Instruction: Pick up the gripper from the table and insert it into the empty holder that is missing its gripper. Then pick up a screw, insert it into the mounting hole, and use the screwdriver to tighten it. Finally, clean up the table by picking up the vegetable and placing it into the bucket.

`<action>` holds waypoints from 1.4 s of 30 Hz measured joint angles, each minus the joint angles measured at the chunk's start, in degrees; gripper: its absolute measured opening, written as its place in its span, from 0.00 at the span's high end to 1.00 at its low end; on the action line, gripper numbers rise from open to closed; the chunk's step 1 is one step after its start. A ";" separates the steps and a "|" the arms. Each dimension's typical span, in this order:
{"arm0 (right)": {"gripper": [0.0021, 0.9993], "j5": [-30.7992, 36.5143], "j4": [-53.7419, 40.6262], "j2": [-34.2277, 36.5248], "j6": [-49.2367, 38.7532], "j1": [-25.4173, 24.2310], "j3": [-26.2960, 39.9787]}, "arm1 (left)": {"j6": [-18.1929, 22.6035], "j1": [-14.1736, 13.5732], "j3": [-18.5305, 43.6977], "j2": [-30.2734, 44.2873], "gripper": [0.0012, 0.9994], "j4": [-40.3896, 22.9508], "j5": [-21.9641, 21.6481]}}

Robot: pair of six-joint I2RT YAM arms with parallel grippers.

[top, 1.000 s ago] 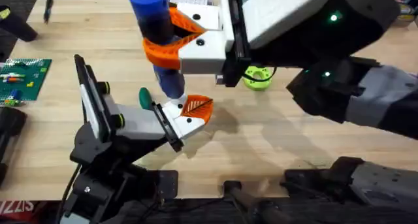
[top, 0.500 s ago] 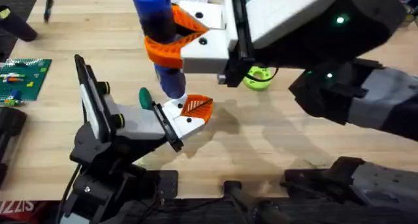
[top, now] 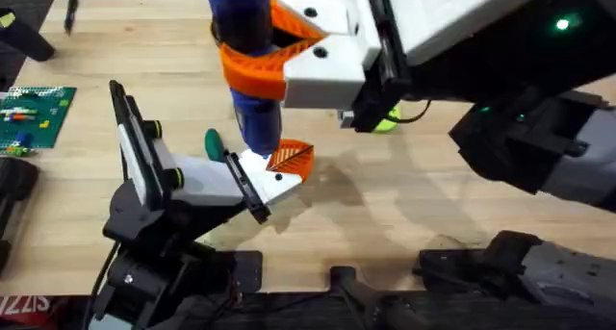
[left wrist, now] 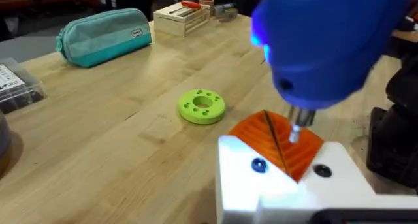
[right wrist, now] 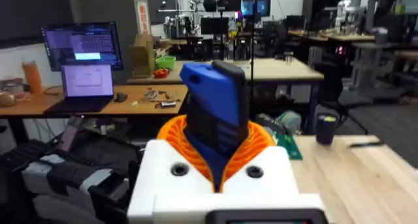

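My right gripper (top: pixel 274 46) is clamped on the screwdriver (top: pixel 245 51), its orange pads pressed to either side of the thick blue body, and I hold the tool upright over the middle of the table (top: pixel 433 195). In my right wrist view the blue handle (right wrist: pixel 215 116) stands between my two orange pads (right wrist: pixel 173 136), gripped tight. The screwdriver's silvery tip (left wrist: pixel 295 131) comes down onto the top of the holder (top: pixel 260 176), the white block that ends my left arm, right at the edge of the small orange gripper (top: pixel 289 158) seated in it. In my left wrist view that orange piece (left wrist: pixel 281 142) sits in the white block (left wrist: pixel 274 185) with a dark dot on each side of it, and the tip touches or nearly touches it; I cannot tell which. My left arm reaches up from the lower left with this block pointing toward the centre; whether its own fingers are open or closed, I cannot tell. A small dark-green rounded object (top: pixel 214 142) lies just beside the block. Farther out, a lime-green ring (left wrist: pixel 202 106) rests flat on the wood, well apart from the block, and a teal pouch (left wrist: pixel 104 34) lies beyond it.
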 joint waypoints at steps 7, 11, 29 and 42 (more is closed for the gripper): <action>0.96 0.02 -1.01 0.76 0.65 0.01 0.00 | 0.00 0.00 0.00 0.00 0.99 0.00 -0.02; 0.96 0.02 -1.02 1.82 0.67 0.01 0.00 | 0.00 0.00 0.00 0.00 0.99 0.00 -0.01; 0.96 1.14 -1.05 2.99 -2.39 0.01 0.00 | 0.02 0.00 0.00 0.00 0.99 0.00 -0.02; 0.96 1.31 -1.05 2.99 -2.41 0.35 0.00 | 0.00 0.00 0.00 0.00 0.99 0.00 -0.02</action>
